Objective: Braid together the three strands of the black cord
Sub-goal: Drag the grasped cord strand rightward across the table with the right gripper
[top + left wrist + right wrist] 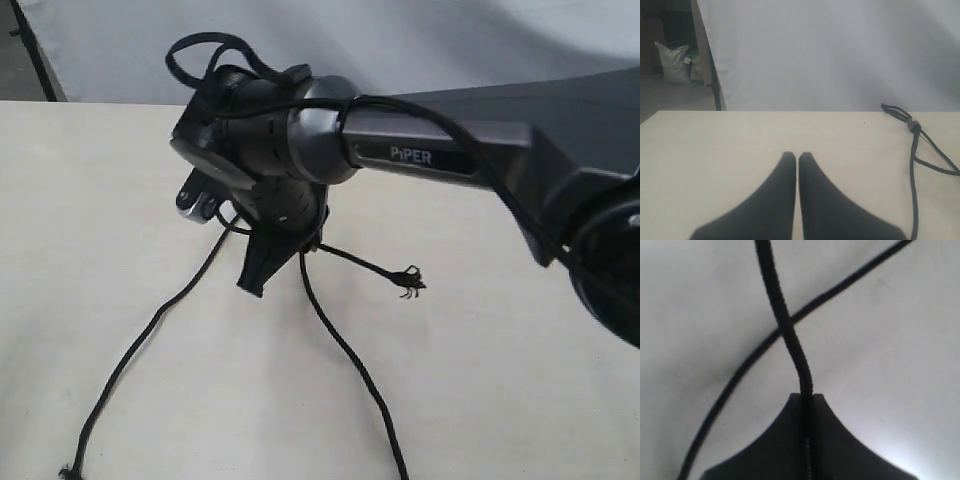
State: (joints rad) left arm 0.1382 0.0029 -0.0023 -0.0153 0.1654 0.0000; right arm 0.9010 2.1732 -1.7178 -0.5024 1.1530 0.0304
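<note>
There, strand (790, 337) inside right gripper (807, 399)

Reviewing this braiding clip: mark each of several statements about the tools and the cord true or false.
1. The right tool is shut on one strand. True.
2. The left tool grips a strand. False: it is shut on nothing, over the table.
3. The three strands are plaited tightly together. False: they fan apart across the table, unbraided.
4. A grey band sits on the cord near its loop. True.
5. A second strand crosses the held one. True.
</note>
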